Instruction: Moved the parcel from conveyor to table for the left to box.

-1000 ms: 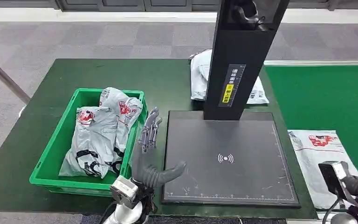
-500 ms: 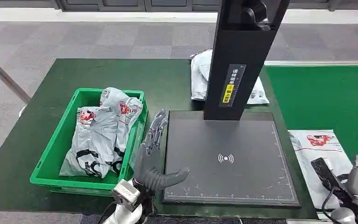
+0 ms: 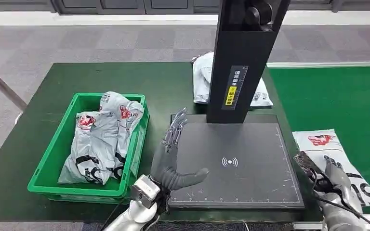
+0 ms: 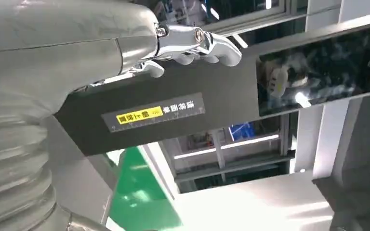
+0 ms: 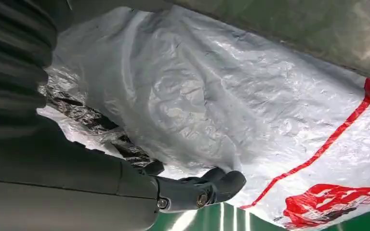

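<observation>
A grey plastic parcel (image 3: 335, 147) with a red logo lies on the green conveyor belt (image 3: 337, 96) at the right. My right hand (image 3: 337, 185) lies open over its near edge, which is crumpled up with the dark inner side showing. In the right wrist view the parcel (image 5: 212, 96) bunches against the palm and the fingers (image 5: 207, 187) stretch out over its surface. My left hand (image 3: 173, 154) hovers open, fingers spread, over the left edge of the black scanner pad (image 3: 241, 163). The green box (image 3: 46, 163) on the table (image 3: 101, 77) holds several grey parcels.
A tall black scanner post (image 3: 241, 57) rises from the pad's far side; the left wrist view shows the post (image 4: 183, 101) close by. Another grey parcel (image 3: 202, 79) lies behind the post. A metal rail (image 3: 0, 84) crosses the far left.
The right hand has come down onto the parcel and lies open over its near edge, skewing it. The left hand has moved right and forward over the pad's edge.
</observation>
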